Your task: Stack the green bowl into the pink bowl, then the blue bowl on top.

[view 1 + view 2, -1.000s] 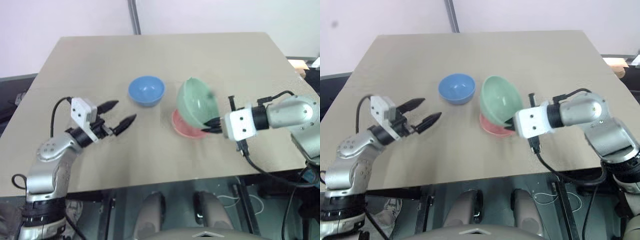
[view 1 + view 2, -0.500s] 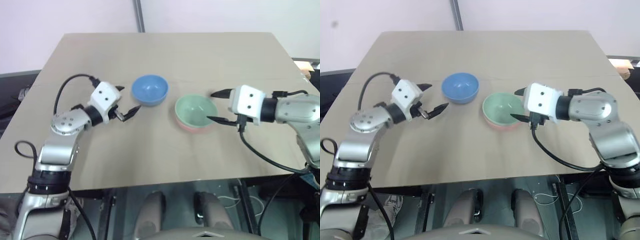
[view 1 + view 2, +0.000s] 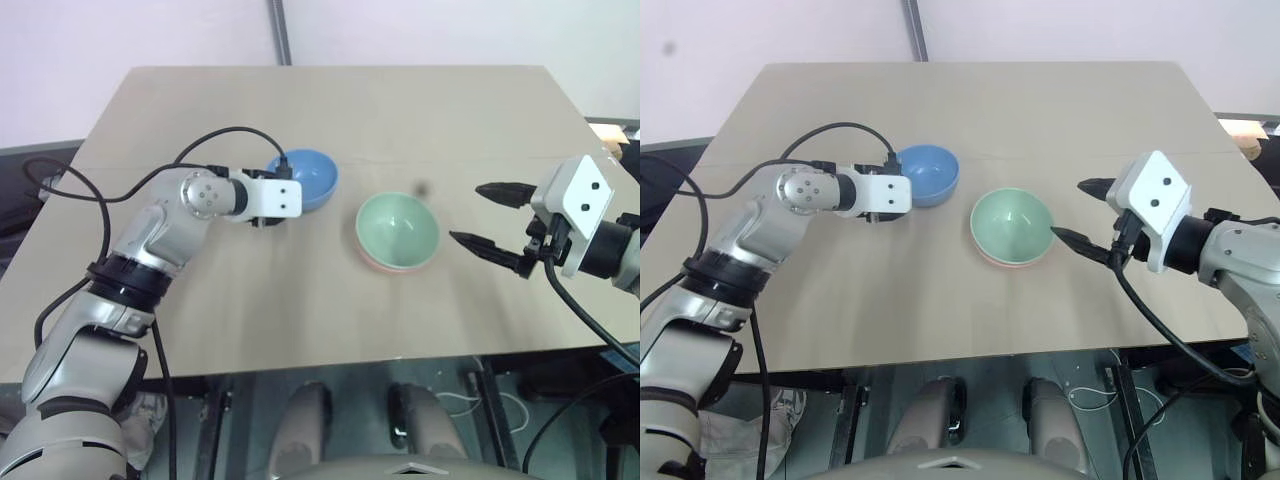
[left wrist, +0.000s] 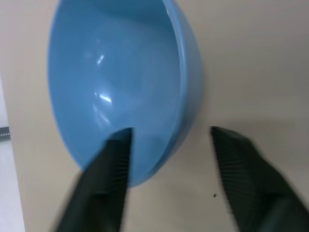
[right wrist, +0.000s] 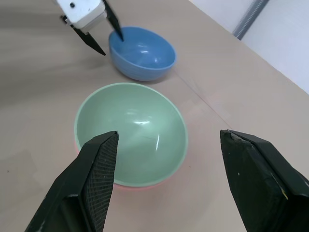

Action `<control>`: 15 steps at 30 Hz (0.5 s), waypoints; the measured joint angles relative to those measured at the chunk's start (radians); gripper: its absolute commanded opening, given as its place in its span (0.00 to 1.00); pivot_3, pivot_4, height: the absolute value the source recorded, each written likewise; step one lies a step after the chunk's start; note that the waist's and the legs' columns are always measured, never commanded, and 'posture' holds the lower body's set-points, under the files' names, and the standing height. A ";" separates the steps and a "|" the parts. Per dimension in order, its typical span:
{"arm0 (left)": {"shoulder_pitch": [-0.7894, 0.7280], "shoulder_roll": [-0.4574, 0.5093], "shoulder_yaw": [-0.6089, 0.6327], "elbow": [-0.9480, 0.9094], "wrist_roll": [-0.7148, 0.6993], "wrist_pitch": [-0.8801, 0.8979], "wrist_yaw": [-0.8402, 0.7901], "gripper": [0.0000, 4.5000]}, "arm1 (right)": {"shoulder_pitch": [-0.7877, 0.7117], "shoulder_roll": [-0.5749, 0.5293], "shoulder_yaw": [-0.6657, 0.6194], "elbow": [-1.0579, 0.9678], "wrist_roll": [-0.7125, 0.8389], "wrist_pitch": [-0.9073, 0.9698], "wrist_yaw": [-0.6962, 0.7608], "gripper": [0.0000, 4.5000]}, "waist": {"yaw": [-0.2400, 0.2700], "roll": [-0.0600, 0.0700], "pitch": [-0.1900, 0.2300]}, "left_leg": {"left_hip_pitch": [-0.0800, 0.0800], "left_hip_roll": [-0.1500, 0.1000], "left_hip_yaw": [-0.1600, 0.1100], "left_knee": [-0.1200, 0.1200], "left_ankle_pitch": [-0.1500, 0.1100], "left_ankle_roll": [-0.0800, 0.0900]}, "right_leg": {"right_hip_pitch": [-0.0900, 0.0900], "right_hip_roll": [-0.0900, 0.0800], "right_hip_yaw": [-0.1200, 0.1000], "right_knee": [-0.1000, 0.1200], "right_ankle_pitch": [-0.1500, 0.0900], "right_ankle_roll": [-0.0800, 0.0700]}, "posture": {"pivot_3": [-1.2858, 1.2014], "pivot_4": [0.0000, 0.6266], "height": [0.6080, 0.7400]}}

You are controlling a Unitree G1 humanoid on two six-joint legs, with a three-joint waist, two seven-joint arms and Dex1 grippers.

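The green bowl [image 3: 397, 228] sits upright, nested inside the pink bowl [image 3: 384, 266], of which just a thin rim shows beneath it. To their right my right gripper [image 3: 468, 213] hangs open and empty, clear of both bowls. The blue bowl [image 3: 308, 176] stands on the table to the left of the pair. My left gripper [image 4: 169, 132] is at its near-left rim, open. One finger [image 4: 113, 159] is inside the blue bowl and the other finger [image 4: 236, 159] is outside, with a gap to the wall.
The tan table [image 3: 420, 110] has bare room behind and in front of the bowls. A metal pole [image 3: 281, 30] rises behind its far edge. Black cables loop from my left arm [image 3: 150, 240] over the table's left part.
The right gripper let go of the green bowl, now resting in the pink one, opened and drew back to the right. The left gripper rolled and advanced to straddle the blue bowl's rim.
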 measured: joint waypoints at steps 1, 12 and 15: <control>-0.020 -0.016 -0.006 0.052 0.020 -0.027 0.004 0.17 | 0.008 -0.001 -0.012 -0.008 0.010 0.004 -0.015 0.81 | 0.000 0.000 0.000 | 0.000 0.000 0.000 0.000 0.000 0.000 | 0.000 0.000 0.000 0.000 0.001 0.001 | 0.52 0.24 1.00; -0.043 -0.095 0.085 -0.106 -0.279 -0.161 -0.205 0.02 | 0.097 -0.019 -0.082 -0.038 0.063 0.005 -0.070 0.81 | -0.002 -0.001 0.000 | -0.001 -0.001 -0.001 0.001 0.000 0.000 | 0.000 -0.001 0.000 0.000 0.001 0.001 | 0.52 0.24 1.00; -0.053 -0.107 0.098 -0.206 -0.393 -0.150 -0.307 0.02 | 0.127 -0.028 -0.133 -0.040 0.092 0.012 -0.074 0.81 | -0.001 0.000 0.000 | 0.000 0.000 -0.002 0.001 0.000 0.000 | 0.001 0.000 -0.001 0.001 0.001 0.001 | 0.52 0.24 1.00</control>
